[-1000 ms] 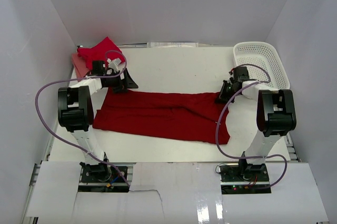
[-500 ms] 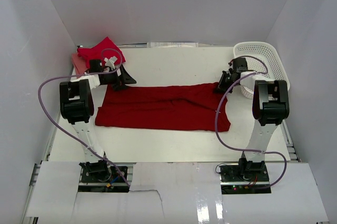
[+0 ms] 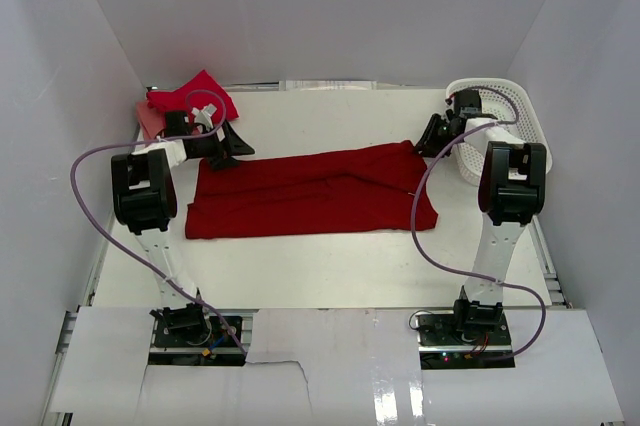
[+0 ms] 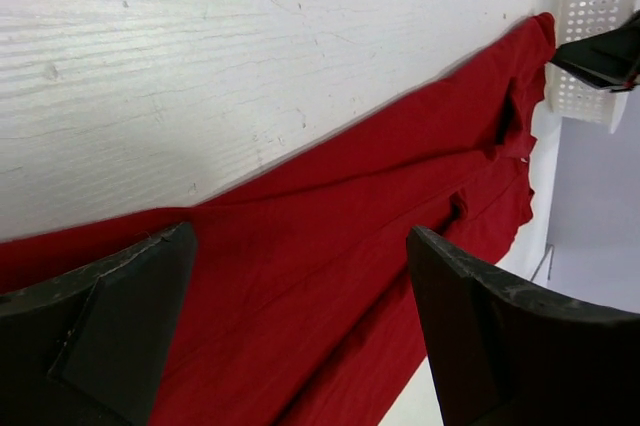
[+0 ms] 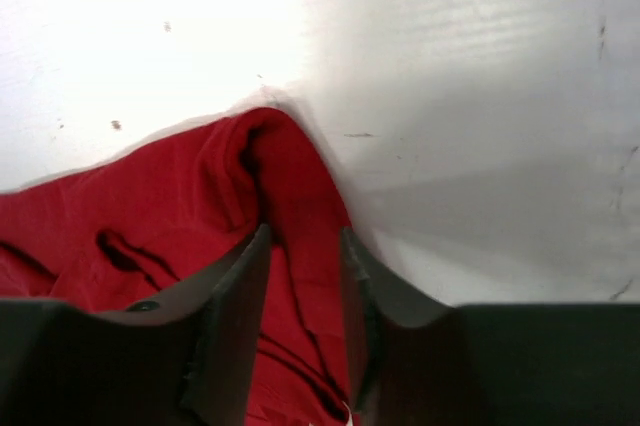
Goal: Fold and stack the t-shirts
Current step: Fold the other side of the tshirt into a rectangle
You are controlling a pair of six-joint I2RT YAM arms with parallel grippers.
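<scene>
Table [image 3: 330,266] is being spanned by a limp, light t-shirt [image 3: 310,196], best pinched at corners: left gripper [image 4: 300,236] jaws wide, right gripper [image 5: 305,236] jaws narrow around a corner, hold unclear.

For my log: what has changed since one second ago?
The right fingers moved toward the far edge, dragging the dark red t-shirt's right end along; whether they have let go is unclear. The left fingers stay open at its left end; red pile and basket unmoved.

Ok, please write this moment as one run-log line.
left gripper: open, over red t-shirt left end | right gripper: at its far right corner, grip unclear
</scene>
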